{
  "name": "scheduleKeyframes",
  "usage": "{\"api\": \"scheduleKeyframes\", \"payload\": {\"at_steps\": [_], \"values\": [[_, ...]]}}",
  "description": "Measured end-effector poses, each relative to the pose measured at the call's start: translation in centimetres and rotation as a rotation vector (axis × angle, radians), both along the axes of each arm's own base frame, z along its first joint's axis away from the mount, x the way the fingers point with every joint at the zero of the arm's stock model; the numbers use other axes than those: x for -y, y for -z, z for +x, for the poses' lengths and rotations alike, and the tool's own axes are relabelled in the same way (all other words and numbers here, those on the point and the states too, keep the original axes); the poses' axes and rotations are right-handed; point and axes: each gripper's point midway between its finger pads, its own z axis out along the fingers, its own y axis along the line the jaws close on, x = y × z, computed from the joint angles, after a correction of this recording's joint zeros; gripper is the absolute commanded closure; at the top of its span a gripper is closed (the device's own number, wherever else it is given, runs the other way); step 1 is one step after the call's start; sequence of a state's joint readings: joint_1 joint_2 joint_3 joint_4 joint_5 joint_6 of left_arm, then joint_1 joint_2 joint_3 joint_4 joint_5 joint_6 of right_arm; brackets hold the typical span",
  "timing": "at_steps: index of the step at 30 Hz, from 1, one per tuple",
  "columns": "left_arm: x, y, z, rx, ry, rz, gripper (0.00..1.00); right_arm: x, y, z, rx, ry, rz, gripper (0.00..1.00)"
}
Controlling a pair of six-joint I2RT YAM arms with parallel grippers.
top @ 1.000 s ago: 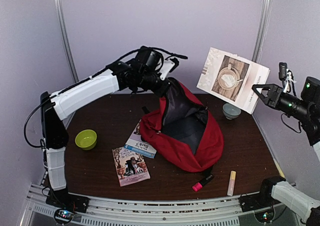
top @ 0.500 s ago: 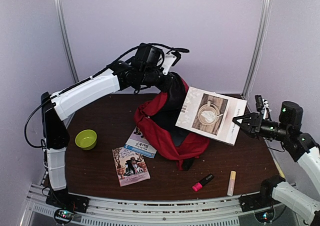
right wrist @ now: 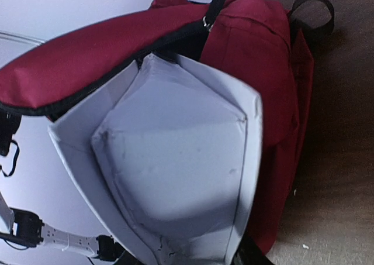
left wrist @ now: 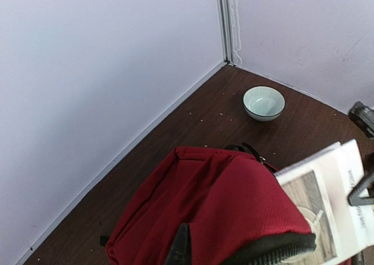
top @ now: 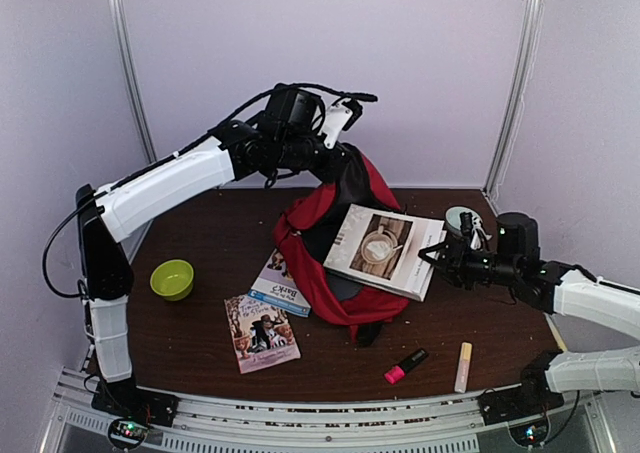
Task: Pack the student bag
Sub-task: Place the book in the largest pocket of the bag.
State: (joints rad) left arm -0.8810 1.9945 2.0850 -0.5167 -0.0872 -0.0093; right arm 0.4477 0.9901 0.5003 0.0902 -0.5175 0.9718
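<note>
The student bag (top: 300, 266) stands about the middle of the tabletop (top: 200, 228), somewhat nearer the far edge, with its mouth held up and open. The left claw (top: 336, 160) is pinched tight on the bag's top rim, lifting a flap of red fabric and dark lining above the rest of the body. In the left wrist view the bag (left wrist: 210, 206) hangs directly below that claw. The right claw (top: 438, 257) reaches in from the right edge and clamps the right-hand edge of a coffee-cover book (top: 383, 248). The book lies tilted across the bag's mouth with its left end over the dark opening, so this claw sits just right of the bag, not touching it. From the right wrist camera the book's pale underside (right wrist: 175, 171) meets the black-trimmed rim. A green bowl (top: 172, 279) sits near the left edge and two paperbacks (top: 262, 333) lie just left of the bag. A pink marker (top: 404, 366) and a yellow stick (top: 464, 365) lie by the near edge, and a pale bowl (left wrist: 264, 103) sits toward the far right corner.
</note>
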Motion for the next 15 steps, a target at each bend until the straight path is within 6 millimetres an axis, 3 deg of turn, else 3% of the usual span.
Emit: {"api": "scheduleKeyframes", "payload": {"at_steps": [6,11,15], "values": [[1.4,-1.2,-3.5,0.024,0.115,0.004,1.00,-0.4,0.1,5.6,-0.001,0.177,0.059,0.80],[3.4,-1.4,-6.4,0.034,0.218,0.002,1.00,-2.8,-1.9,10.2,0.022,0.283,0.108,0.71],[4.1,-2.2,-7.1,0.062,0.264,-0.013,1.00,-4.4,-3.4,12.3,0.044,0.351,0.129,0.59]]}}
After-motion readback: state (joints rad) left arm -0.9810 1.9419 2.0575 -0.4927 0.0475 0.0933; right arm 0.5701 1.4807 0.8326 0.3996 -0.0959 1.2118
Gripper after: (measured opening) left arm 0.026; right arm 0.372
